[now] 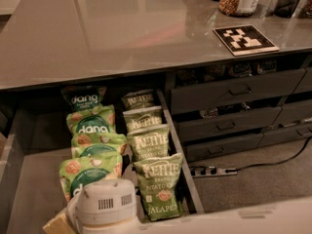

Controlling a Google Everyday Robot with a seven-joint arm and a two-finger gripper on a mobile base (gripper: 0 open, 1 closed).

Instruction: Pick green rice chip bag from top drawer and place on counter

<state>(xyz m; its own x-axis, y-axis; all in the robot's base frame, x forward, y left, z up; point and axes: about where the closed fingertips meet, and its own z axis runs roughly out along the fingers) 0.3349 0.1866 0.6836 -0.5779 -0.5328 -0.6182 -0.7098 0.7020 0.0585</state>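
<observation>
White domed claw [105,209] at open grey drawer [29,194] front, opening cannot tell; adjacent glossy green rice chip bag [87,170]: probably light, crushable; pinch top seam.

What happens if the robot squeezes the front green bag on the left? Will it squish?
Probably. The green rice chip bag looks puffy and crinkly, so it should dent and feel light. Its shiny skin may slip. The pincer sits low at the front of the drawer, partly covering that bag.

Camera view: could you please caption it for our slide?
Gripper low over the front green rice chip bag in the open top drawer, beside Kettle bags.
</observation>
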